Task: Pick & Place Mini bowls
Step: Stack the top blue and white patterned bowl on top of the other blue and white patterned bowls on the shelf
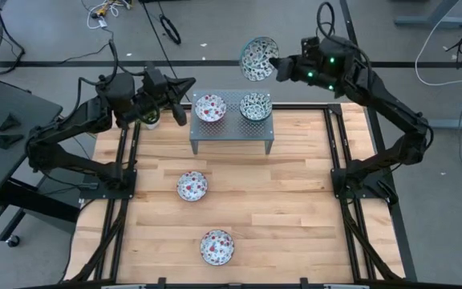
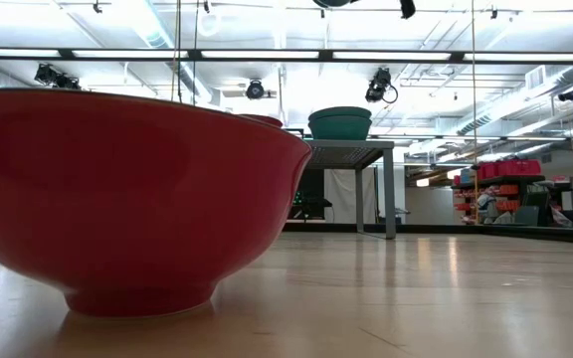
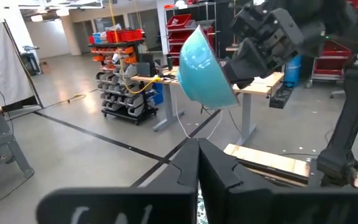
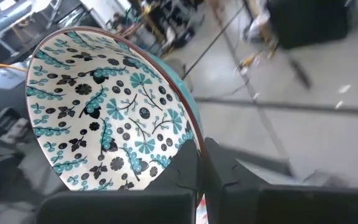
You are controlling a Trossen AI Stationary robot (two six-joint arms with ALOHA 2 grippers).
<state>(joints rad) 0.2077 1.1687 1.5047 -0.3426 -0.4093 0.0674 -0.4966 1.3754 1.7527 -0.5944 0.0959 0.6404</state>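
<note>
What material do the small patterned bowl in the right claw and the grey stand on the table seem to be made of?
The small round teal-patterned bowl held in the right claw looks like glazed ceramic: a glossy white inside with a printed floral pattern, and a shiny teal outside. The grey perforated stand appears to be matte metal sheet, judging by its fine holes and thin legs.

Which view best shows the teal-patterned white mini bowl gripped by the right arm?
The right wrist view: the teal-patterned white mini bowl fills it, floral inside facing the camera, rim pinched in the right gripper. The high view shows it small, beyond the table's far edge. The left wrist view shows only its plain teal outside. The low view misses it.
</note>
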